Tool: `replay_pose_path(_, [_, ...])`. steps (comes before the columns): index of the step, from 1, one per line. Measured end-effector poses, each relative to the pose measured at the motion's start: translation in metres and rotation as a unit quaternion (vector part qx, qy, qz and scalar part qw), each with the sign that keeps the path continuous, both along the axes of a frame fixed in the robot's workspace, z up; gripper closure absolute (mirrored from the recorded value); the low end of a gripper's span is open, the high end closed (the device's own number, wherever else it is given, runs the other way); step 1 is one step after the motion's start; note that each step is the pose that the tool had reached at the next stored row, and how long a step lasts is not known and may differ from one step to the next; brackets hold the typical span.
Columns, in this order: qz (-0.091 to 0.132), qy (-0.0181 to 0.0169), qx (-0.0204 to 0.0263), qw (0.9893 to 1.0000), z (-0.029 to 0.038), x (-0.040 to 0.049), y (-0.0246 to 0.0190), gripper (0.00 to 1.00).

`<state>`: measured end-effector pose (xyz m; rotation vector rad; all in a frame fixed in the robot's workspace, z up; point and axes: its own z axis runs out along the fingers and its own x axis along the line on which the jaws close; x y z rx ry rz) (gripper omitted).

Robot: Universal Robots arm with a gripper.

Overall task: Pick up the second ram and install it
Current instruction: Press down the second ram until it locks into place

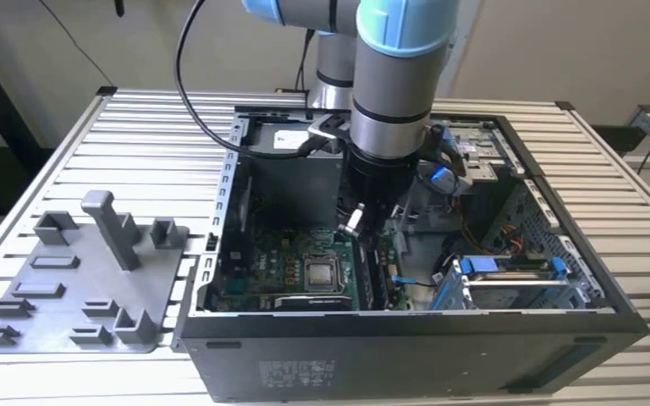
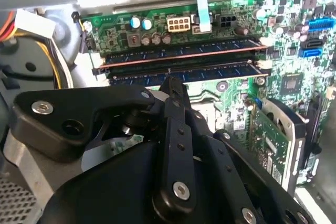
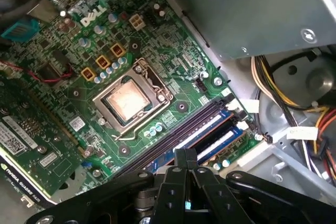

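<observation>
Two memory sticks [image 2: 178,51], one processor socket [image 3: 131,100]

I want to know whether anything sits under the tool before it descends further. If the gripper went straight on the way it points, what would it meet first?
Most likely the second ram, seated in the motherboard's memory slots: both wrist views show the gripper tip right over it. Depth is unclear, so contact can't be judged.

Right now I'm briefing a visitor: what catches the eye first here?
The black gripper hangs inside the open black computer case, just above two dark blue-green memory sticks seated in the green motherboard's slots. On the exterior view's left, a grey plastic parts tray sits on the slatted table.
</observation>
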<state>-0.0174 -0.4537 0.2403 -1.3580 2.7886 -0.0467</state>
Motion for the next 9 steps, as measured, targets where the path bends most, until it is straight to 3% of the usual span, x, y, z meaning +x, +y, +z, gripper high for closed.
replay_pose_path(5, [0.039,0.0,0.0001,0.9993,-0.0013,-0.001,0.0001,0.89])
replay_pose_path(9, [0.075,0.0,0.0001,0.9972,-0.0015,-0.0011,0.0001,0.89])
